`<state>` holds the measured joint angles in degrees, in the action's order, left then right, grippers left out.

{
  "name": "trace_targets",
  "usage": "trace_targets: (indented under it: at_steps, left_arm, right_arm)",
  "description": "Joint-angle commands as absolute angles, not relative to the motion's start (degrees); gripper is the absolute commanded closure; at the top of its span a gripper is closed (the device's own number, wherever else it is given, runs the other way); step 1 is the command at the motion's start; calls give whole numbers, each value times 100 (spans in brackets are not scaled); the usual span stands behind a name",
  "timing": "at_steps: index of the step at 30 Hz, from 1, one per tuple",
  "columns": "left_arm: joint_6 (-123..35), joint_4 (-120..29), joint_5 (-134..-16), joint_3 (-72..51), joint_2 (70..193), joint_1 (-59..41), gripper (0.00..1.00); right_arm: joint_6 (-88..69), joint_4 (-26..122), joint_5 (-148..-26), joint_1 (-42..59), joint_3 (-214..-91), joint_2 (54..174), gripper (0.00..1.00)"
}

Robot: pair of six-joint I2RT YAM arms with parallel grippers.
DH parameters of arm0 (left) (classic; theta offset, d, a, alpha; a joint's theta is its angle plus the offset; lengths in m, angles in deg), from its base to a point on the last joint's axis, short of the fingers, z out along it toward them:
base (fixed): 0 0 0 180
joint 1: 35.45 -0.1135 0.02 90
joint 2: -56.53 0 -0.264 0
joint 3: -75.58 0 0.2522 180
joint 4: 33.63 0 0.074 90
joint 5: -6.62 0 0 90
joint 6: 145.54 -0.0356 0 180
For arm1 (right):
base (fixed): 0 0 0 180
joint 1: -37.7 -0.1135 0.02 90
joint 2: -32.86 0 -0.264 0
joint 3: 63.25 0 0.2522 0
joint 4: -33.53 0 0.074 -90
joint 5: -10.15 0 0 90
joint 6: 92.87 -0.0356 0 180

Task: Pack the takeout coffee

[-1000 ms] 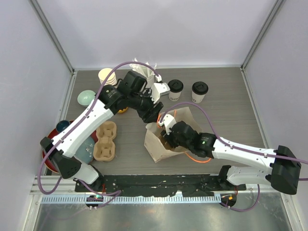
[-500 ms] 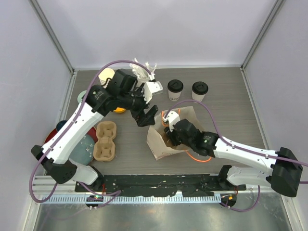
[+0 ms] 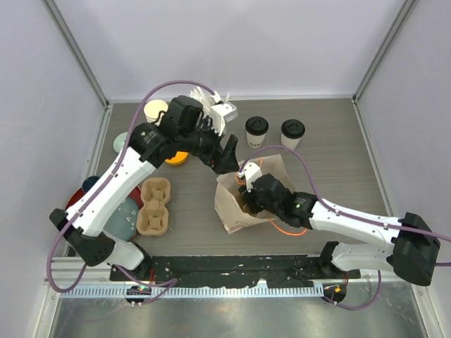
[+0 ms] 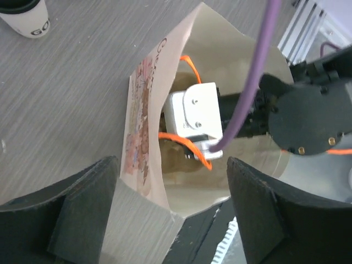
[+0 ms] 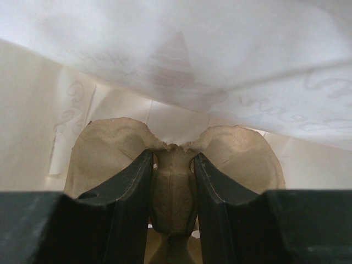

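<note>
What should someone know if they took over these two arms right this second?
Left gripper: open, empty, hovering at the rim of the tan paper bag.
Right gripper: down inside the bag, shut on the centre rib of a brown moulded-pulp cup carrier.
The two white paper cups with black lids stand upright side by side at the back of the table, untouched.
Done: the carrier is inside the bag.
Left: both cups have to go into the bag.

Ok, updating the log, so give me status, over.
Left gripper open over bag. Right gripper shut on carrier inside bag. Cups on table, unpacked. Right arm in bag mouth.
</note>
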<state>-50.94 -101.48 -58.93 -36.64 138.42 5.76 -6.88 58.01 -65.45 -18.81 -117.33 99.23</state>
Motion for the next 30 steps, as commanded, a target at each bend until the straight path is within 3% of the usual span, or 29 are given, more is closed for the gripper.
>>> trace_targets:
  at_steps: [1,10,23,26,27,28,30]
  left_arm:
    - [-4324,-9582,-5912,-3565,14047,542,23]
    - [-4253,-9345,-5974,-3346,14091,410,51]
    - [-4666,-9512,-6079,-2704,14038,428,52]
    - [-4754,-9521,-6070,-2704,14038,446,72]
    - [-4780,-9503,-6035,-2704,14030,454,92]
    - [-4824,-9442,-6035,-2695,14003,463,100]
    - [-4912,-9354,-6105,-2695,13889,533,100]
  right_arm:
    - [-814,5652,-6561,-1890,-11700,9860,72]
    - [-814,5634,-6587,-1882,-11674,9807,72]
    - [-805,5625,-6569,-1882,-11753,9816,72]
    - [-762,5660,-6596,-1882,-11779,9799,72]
    - [-744,5678,-6613,-1890,-11779,9798,72]
    - [-735,5721,-6657,-1890,-11788,9790,73]
    - [-647,5801,-6736,-1890,-11779,9781,73]
